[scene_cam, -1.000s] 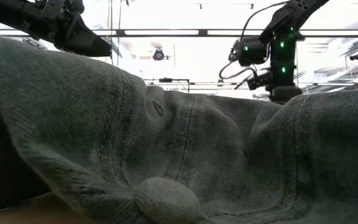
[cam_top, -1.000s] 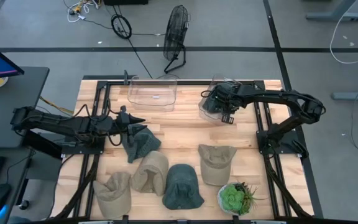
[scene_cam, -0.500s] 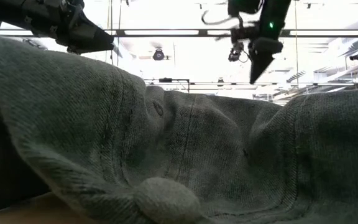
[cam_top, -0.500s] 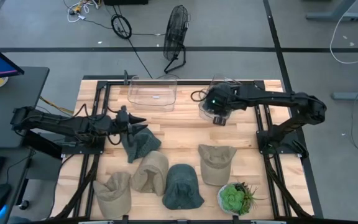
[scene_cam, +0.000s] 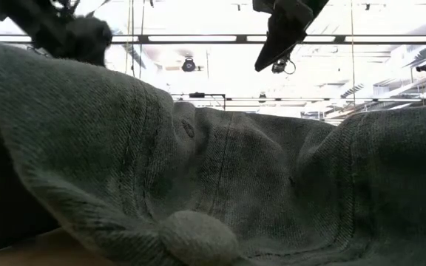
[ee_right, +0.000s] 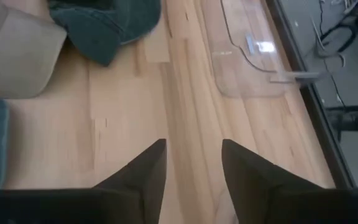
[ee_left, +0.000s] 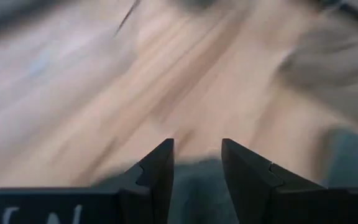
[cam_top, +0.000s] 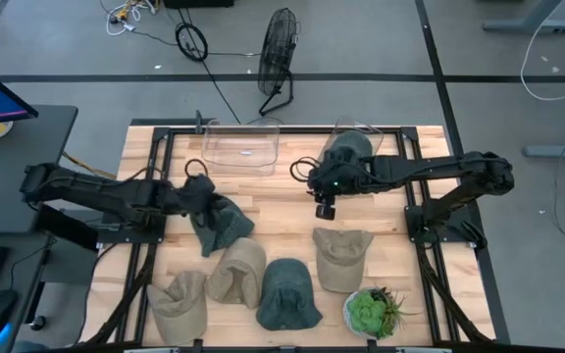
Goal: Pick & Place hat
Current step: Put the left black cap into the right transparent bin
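Observation:
Several hats lie on the wooden table. A dark green hat [cam_top: 347, 147] lies in the clear bin [cam_top: 361, 128] at the far right. My right gripper [cam_top: 324, 207] hangs open over bare wood just near of that bin, with nothing between its fingers [ee_right: 193, 144]. Another dark green hat [cam_top: 221, 222] lies crumpled at the left. My left gripper [cam_top: 201, 188] stands open over its far-left edge. Green cloth [ee_left: 194, 186] shows low between that gripper's fingers. My left gripper comes at the left dark green hat's far-left edge [cam_top: 204, 201] slanting down from the table's left. Its fingers stand apart. The wrist view is blurred, so I cannot tell whether they touch the cloth.
Two tan hats [cam_top: 238, 272] [cam_top: 179, 300], a dark green hat [cam_top: 287, 294] and a tan hat [cam_top: 341, 256] lie along the near side. A potted plant [cam_top: 371, 312] stands at the near right. A second clear bin [cam_top: 241, 147] stands at the far middle.
My right gripper has let go of the dark green hat, which now lies in the far-right bin. It has drawn back out of the bin toward the near-left. My left gripper has tipped down toward the left dark green hat.

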You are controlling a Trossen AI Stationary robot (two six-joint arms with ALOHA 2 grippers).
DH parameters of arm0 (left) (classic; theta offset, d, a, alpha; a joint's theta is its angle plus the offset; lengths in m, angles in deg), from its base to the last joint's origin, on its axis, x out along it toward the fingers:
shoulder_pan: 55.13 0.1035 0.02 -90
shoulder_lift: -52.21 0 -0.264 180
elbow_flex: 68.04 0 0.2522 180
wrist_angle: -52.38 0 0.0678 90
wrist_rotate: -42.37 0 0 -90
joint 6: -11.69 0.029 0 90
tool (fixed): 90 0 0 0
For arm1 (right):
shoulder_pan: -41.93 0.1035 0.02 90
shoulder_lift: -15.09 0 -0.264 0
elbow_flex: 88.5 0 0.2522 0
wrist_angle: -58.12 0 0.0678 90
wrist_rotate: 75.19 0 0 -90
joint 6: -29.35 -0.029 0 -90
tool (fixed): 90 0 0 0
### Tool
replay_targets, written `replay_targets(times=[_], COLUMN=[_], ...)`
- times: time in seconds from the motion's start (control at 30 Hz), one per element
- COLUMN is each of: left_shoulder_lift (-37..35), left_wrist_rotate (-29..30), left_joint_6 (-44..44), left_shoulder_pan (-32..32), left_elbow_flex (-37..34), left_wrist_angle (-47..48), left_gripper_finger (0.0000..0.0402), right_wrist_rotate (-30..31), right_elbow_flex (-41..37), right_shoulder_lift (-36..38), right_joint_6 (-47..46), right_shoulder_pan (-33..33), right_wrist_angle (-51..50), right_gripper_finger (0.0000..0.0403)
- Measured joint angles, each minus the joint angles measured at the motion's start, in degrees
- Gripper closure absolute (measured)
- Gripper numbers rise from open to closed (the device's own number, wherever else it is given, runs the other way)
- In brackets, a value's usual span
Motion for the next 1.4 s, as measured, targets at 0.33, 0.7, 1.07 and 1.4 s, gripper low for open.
replay_targets(times=[0.33, 0.7, 1.07, 1.4], left_shoulder_lift=[10.0, 11.1, 15.8, 17.5], left_wrist_rotate=[-0.8, -0.7, -0.2, 1.8], left_joint_6=[-14.0, -14.0, -13.9, -10.1], left_shoulder_pan=[-2.4, -7.5, -7.5, -7.5], left_elbow_flex=[-1.2, -1.2, -1.2, 1.9], left_wrist_angle=[9.1, 9.7, 11.7, 6.2], left_gripper_finger=[0.0264, 0.0264, 0.0292, 0.0389], right_wrist_rotate=[0.0, 0.0, 0.0, -2.1], right_elbow_flex=[0.0, -1.7, -1.9, -1.9], right_shoulder_lift=[-0.2, -1.4, -2.3, -7.2], right_joint_6=[1.6, 2.2, 2.5, 4.8], right_shoulder_pan=[0.6, 0.6, 0.6, 0.8], right_wrist_angle=[1.9, 3.6, 5.5, 17.6], right_gripper_finger=[0.0256, 0.0257, 0.0257, 0.0257])
